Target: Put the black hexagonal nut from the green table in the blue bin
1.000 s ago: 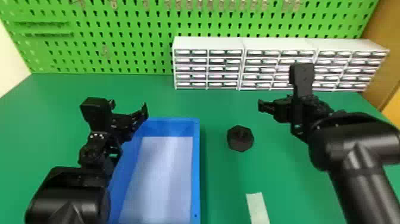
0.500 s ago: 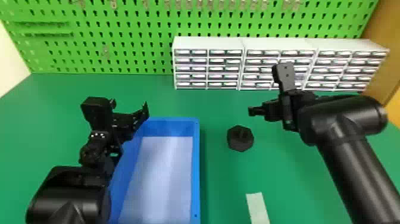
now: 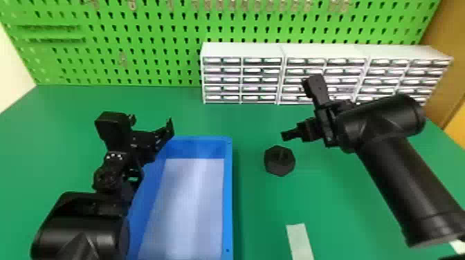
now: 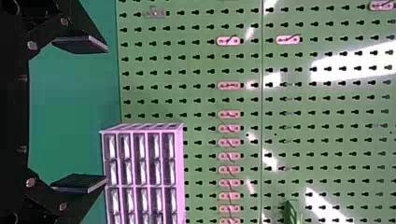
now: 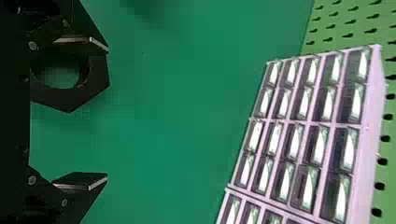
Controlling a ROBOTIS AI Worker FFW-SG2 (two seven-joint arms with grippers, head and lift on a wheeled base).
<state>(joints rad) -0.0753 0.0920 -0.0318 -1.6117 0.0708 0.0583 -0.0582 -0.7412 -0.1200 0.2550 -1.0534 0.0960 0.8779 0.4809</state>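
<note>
the hexagonal nut (image 3: 279, 160) sits on the bench (image 3: 346, 207); left pincer (image 4: 107, 115) and right pincer (image 5: 107, 112) wide, i've the whole blue bin (image 3: 228, 200) transfer ahead.

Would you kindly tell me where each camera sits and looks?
Head view: on the head, facing forward and down at nut, bin and both arms.
Left wrist view: on that wrist, facing pegboard and drawers; left tool shows.
Right wrist view: on that wrist, facing table and drawers; right tool shows.
Head and right wrist views share the nut.
</note>
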